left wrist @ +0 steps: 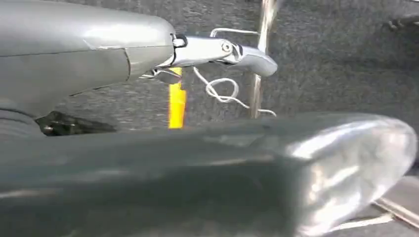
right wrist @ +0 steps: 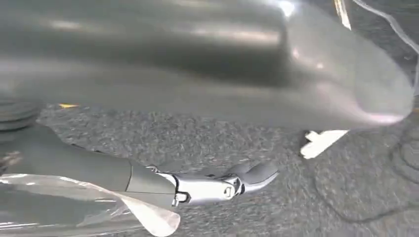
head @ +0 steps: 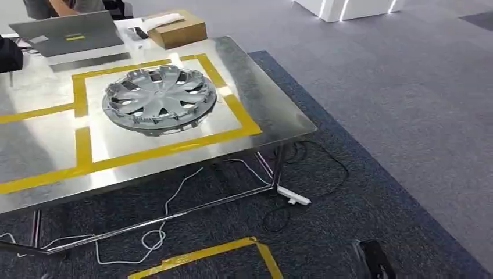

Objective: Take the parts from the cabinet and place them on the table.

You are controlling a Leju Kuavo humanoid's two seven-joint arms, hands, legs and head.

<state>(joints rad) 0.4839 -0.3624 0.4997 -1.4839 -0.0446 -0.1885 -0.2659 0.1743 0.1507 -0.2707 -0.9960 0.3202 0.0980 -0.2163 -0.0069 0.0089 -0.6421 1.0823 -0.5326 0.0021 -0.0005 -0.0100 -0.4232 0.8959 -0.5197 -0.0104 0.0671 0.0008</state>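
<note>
A silver hubcap (head: 160, 99) lies flat on the steel table (head: 273, 110), inside a square of yellow tape (head: 174, 148); it looks stacked on another one. My left hand (left wrist: 99, 54) hangs over dark carpet beside the table's leg, its thumb (left wrist: 306, 168) and one finger (left wrist: 222, 52) stretched out and apart, holding nothing. My right hand (right wrist: 148, 59) also hangs over the carpet, a finger (right wrist: 217, 185) extended, nothing in its grasp. A clear plastic film (right wrist: 74, 207) shows close to that wrist.
A laptop (head: 70, 32) and a cardboard box (head: 174, 28) sit at the table's far end, with a person (head: 58, 6) behind them. A white power strip (head: 293, 197) and cables lie under the table. Yellow tape (head: 209, 256) marks the carpet nearby.
</note>
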